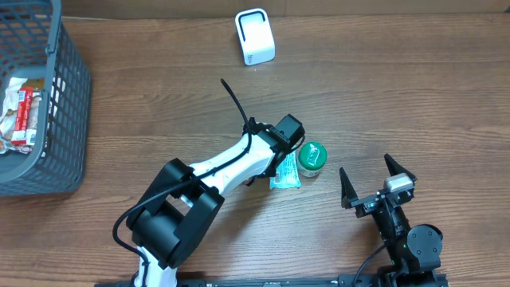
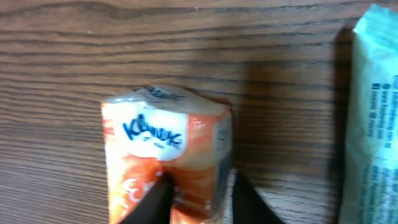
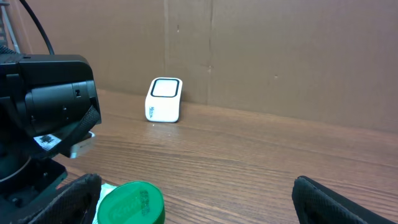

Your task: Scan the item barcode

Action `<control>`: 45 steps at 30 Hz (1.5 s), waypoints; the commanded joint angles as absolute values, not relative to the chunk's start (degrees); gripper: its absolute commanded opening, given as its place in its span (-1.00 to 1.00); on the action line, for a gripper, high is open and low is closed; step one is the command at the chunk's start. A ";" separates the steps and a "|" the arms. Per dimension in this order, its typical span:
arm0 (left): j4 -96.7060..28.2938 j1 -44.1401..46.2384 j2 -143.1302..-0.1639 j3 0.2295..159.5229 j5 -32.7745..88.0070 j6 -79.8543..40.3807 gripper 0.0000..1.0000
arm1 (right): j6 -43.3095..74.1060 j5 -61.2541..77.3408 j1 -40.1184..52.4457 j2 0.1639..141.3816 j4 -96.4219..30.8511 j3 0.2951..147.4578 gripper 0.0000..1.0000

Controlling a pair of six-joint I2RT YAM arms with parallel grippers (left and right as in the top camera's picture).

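Note:
The item, an orange Kleenex tissue pack (image 2: 163, 146), lies on the wooden table. My left gripper (image 2: 199, 194) is closing on its right end, one finger over the printed face and the other at its edge. From overhead the left gripper (image 1: 280, 158) covers the pack at the table's middle. The white barcode scanner (image 1: 255, 36) stands at the far edge, also visible as the scanner (image 3: 164, 99) in the right wrist view. My right gripper (image 1: 377, 178) hovers open near the front right with nothing between its fingers.
A teal packet (image 1: 285, 174) lies just right of the pack, teal packet (image 2: 373, 118). A green-lidded jar (image 1: 311, 157) stands beside it, close to my right gripper (image 3: 199, 205). A grey basket (image 1: 68, 96) with wrapped goods sits at the left.

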State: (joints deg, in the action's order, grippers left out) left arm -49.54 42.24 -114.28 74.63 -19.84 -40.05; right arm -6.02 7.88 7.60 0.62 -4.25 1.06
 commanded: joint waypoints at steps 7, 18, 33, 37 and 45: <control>-53.28 41.58 -117.10 79.37 -18.17 -39.42 -0.92 | -6.26 7.35 7.53 0.16 -4.03 0.45 1.00; -63.35 38.15 -116.95 94.24 -11.51 -39.66 -0.92 | -6.26 7.35 7.53 0.16 -4.03 0.45 1.00; -64.97 21.37 -99.66 95.55 -11.75 -30.68 -0.88 | -6.26 7.35 7.53 0.16 -4.01 0.45 1.00; -61.45 10.87 -92.60 98.28 -21.65 -25.41 -0.69 | -6.26 7.35 7.53 0.16 -4.03 0.45 1.00; -49.89 -9.78 -85.73 102.13 -14.44 -5.74 0.47 | -6.26 7.35 7.53 0.16 -4.03 0.45 1.00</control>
State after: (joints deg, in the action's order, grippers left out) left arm -51.29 -5.61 -86.17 101.19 -18.06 -16.32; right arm -6.04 7.90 7.60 0.62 -4.25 1.06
